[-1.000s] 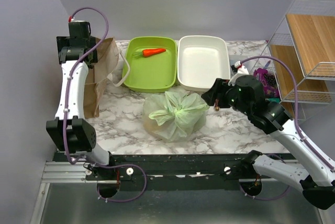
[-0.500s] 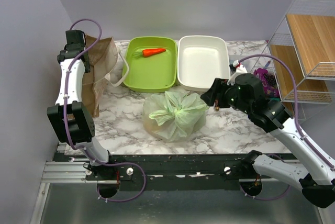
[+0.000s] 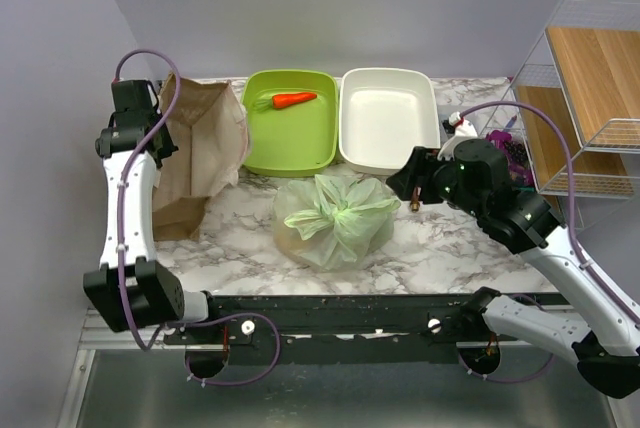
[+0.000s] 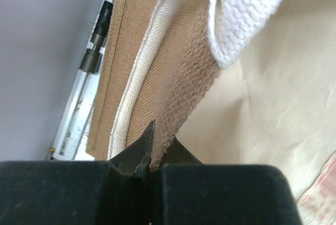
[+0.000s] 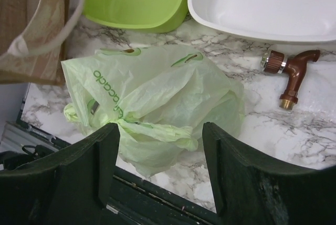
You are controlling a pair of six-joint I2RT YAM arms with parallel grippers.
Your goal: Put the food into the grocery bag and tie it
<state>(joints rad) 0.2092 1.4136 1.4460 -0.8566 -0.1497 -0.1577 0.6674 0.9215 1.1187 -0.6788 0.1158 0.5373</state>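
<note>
While the knotted grocery bag [image 3: 335, 220] stays centre-near, the left gripper [image 4: 150, 154], clamped on the brown bag [image 3: 195, 153] edge, has tugged it nearer at far left; the right gripper [image 3: 404, 181] hangs spread wide just right of the knot, so the task is not yet done.

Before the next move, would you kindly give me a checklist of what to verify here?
1. Is the translucent pale-green plastic grocery bag tied? A knot shows on top: ok.
2. Is the food inside it? The bag bulges, but its contents are not discernible: cannot tell.
3. Is nothing left out? An orange carrot lies in the lime-green plastic tray: not ok.
4. Is the right end effector free? It is open and holds nothing: ok.
5. Is the left end effector free? It is shut on the edge of the brown woven bag with white handles: not ok.
</note>
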